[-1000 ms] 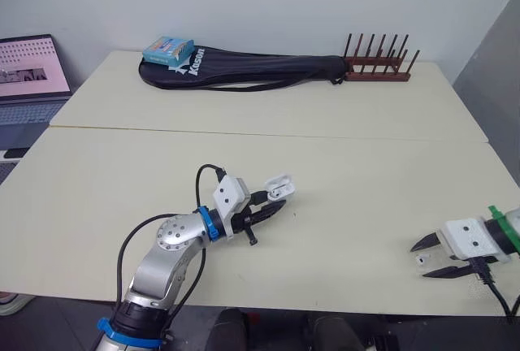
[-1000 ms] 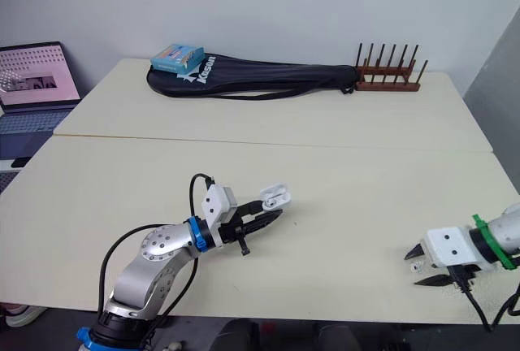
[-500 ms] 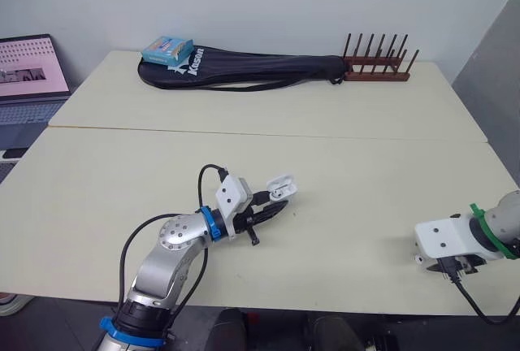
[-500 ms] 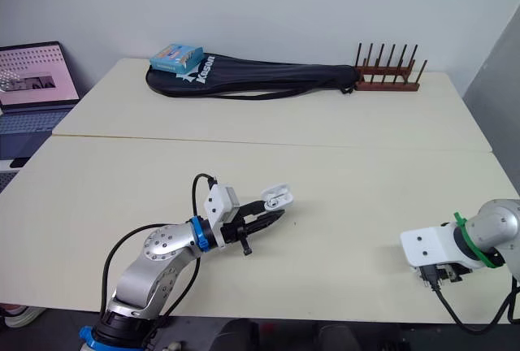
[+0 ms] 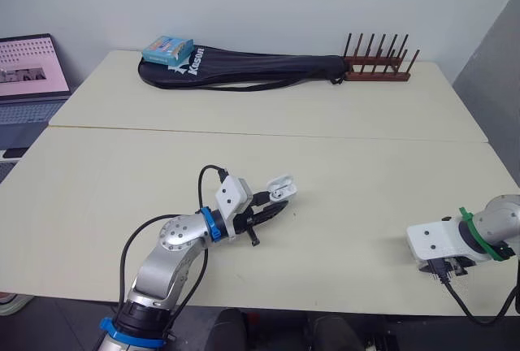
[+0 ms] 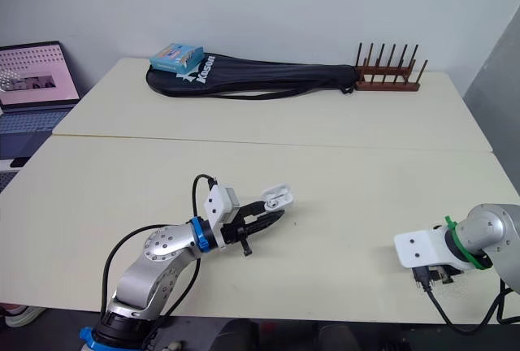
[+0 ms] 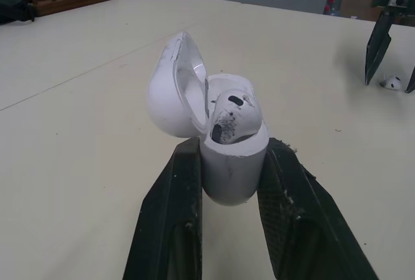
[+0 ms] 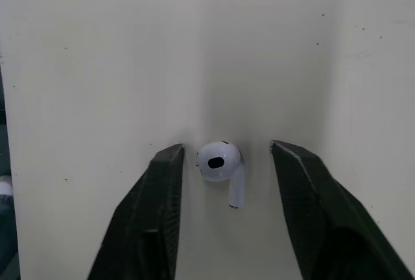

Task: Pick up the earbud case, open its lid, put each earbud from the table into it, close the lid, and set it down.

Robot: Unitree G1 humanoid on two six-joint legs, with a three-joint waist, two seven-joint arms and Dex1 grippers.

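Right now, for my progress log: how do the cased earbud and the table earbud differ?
The cased earbud sits, stem hidden, in the open earbud case gripped by the left end effector, and is dark-smudged. The table earbud lies on the table, stem showing, clean, untouched between the open fingers of the right end effector. Both are white.

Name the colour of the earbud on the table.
White earbud, black oval opening; best in the right wrist view.

The right gripper [image 8: 227, 149] has tipped downward over the earbud [image 8: 220, 162] — jaws now straddling it, apart.
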